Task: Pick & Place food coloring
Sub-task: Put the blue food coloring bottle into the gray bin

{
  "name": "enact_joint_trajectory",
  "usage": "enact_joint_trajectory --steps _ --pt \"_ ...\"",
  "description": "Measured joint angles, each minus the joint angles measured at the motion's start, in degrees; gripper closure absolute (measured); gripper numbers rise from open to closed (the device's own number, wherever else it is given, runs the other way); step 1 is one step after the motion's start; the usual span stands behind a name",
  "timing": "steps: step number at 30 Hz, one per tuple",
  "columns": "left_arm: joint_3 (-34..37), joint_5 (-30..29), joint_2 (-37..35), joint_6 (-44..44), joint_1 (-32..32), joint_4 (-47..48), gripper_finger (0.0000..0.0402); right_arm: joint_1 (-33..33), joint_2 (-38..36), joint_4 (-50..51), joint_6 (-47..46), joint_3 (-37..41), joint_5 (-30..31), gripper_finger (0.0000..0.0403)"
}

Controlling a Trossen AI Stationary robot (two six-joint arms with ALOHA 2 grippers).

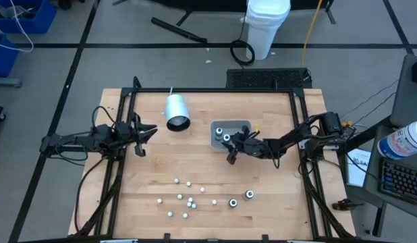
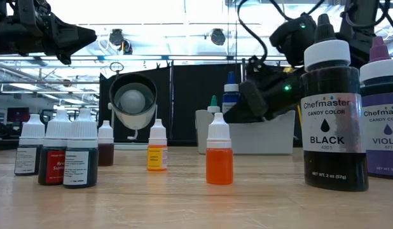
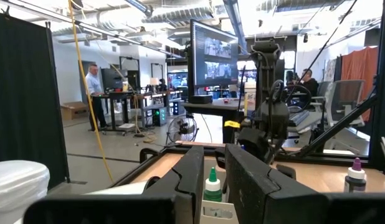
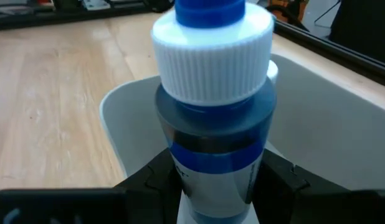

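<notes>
My right gripper (image 1: pixel 230 143) is over the grey tray (image 1: pixel 243 124) at mid-table, shut on a food coloring bottle (image 4: pixel 211 93) that has a white ribbed cap and a blue tip. In the low view the same bottle (image 2: pixel 230 92) shows above the tray's wall (image 2: pixel 273 133). A green-tipped bottle (image 2: pixel 213 105) stands inside the tray. More food coloring bottles (image 1: pixel 188 199) stand scattered near the front edge. My left gripper (image 1: pixel 144 131) waits at the table's left edge, its fingers a narrow gap apart with nothing between them. My right gripper pinches the bottle's round body (image 4: pixel 211 180) below the cap, one finger (image 4: pixel 149 177) on each side. The fingers come nearly level from the table's right. The bottle stands upright above the tray. Its bottom is hidden by the fingers, so I cannot tell whether it rests there.
A white cup (image 1: pixel 176 113) lies on its side on the table to the left of the tray. Two larger dark bottles (image 1: pixel 241 198) stand near the front right. Close to the low camera stand a black bottle (image 2: pixel 333 121), an orange one (image 2: pixel 219 156) and several others. People are in the room beyond.
</notes>
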State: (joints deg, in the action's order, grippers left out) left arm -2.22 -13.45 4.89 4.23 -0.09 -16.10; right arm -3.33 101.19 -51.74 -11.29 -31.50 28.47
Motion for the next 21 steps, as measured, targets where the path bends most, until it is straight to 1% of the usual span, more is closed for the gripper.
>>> enact_joint_trajectory --steps 2,10,14,21 --pt "0.0 0.0 0.0 0.0 0.0 0.0 0.033 0.0 0.0 -1.4 0.0 0.9 0.0 0.0261" --pt "0.0 0.0 0.0 0.0 0.0 -0.3 0.033 0.1 -0.1 -0.7 0.0 1.4 -0.1 0.0261" --pt "0.0 0.0 0.0 0.0 0.0 -0.3 0.033 0.1 -0.1 -1.3 1.6 1.4 -0.1 0.0261" --pt "0.0 0.0 0.0 0.0 0.0 -0.3 0.033 0.2 0.0 -4.1 3.0 1.5 -0.1 0.0246"
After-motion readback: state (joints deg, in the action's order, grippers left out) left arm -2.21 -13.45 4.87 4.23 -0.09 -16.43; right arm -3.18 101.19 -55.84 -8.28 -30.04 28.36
